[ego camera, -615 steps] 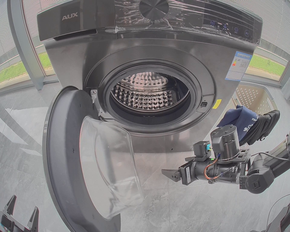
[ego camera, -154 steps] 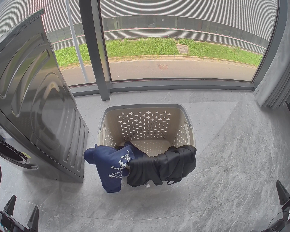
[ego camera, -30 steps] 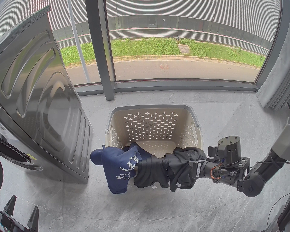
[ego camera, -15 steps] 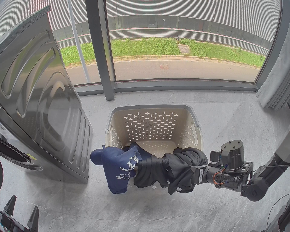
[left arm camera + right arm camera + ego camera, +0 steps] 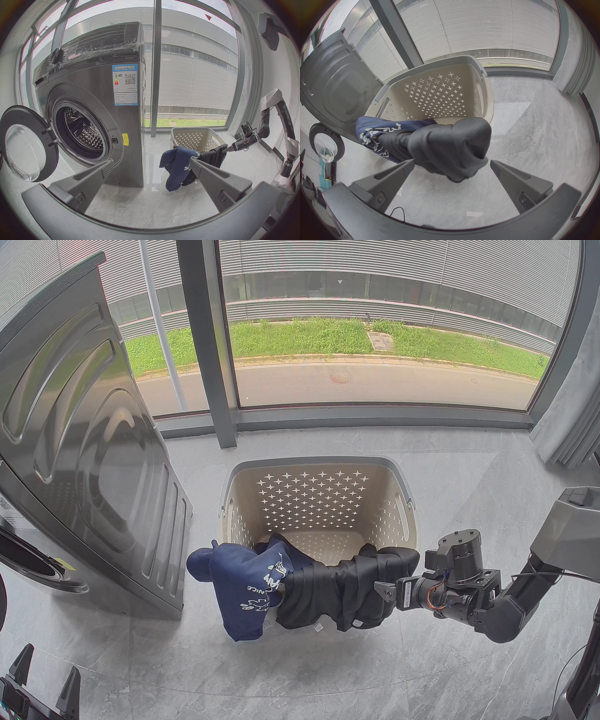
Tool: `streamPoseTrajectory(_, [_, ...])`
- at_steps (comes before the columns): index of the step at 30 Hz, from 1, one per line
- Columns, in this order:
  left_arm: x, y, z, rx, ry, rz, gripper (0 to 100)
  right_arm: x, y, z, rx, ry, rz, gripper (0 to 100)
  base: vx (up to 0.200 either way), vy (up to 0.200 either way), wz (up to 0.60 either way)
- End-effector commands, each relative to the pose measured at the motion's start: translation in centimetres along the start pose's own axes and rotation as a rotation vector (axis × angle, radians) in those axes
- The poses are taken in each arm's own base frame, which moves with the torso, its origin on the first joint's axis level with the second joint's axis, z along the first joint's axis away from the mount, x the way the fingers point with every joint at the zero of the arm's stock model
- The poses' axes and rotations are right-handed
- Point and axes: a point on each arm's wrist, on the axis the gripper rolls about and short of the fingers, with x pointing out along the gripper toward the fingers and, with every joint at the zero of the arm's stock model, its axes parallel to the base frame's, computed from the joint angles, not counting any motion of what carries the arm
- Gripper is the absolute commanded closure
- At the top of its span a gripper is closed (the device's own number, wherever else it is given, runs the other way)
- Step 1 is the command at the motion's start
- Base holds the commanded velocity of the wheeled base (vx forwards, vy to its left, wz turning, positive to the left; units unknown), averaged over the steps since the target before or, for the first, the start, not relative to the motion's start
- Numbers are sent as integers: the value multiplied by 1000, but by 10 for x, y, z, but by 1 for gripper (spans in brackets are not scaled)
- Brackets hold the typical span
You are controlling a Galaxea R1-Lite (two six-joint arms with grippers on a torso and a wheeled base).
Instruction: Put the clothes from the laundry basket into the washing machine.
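Two garments draped over near rim of laundry basket (image 5: 319, 460), neither yet in the machine. Navy garment (image 5: 240, 590) at near-left corner, hanging down outside wall. Black garment (image 5: 337, 593) along near rim toward near-right corner, touching navy one where they meet. Basket on floor just beside washing machine (image 5: 93, 93), door (image 5: 25, 147) swung open, drum (image 5: 82, 132) exposed.

Right gripper (image 5: 451, 162) level with near-right corner, fingers spread wide, nothing pinched. Bunched end of black garment just ahead of and between tips; contact impossible to confirm. Left gripper (image 5: 150, 162) low, well apart from basket, fingers likewise spread, holding nothing.

Step judged: lining up to grab black garment.

Risks from here:
- Shallow pinch on outer fold only: slip on lift, cloth dropped to floor.
- Overlap with navy garment: possibly dragged off near-left corner and onto floor, or lifted half-caught and shed midway.
- Cloth snagging on near rim: light basket probably tipped or slid along.
- Long loose tail under gripper: likely to sweep floor, swing during turn toward machine, catch on door edge or end up hanging over drum lip.
- Closing too far out: fingers shut on air beside the bunch.
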Motion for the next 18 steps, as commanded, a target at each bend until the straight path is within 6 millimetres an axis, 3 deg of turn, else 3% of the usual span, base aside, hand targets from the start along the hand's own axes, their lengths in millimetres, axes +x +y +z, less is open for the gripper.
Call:
streamPoseTrajectory(1, [0, 0, -4, 0, 3, 0, 0, 22, -7, -5, -1, 21, -28, 0, 0, 0, 0])
streamPoseTrajectory(8, [0, 0, -4, 0, 3, 0, 0, 40, -5, 5, 7, -20, -24, 0, 0, 0, 0])
streamPoseTrajectory(9, [0, 0, -4, 0, 3, 0, 0, 40, -5, 5, 5, -20, -24, 100, 0, 0, 0])
streamPoseTrajectory(18, [0, 0, -4, 0, 3, 0, 0, 37, -1, 7, 5, -26, -10, 100, 0, 0, 0])
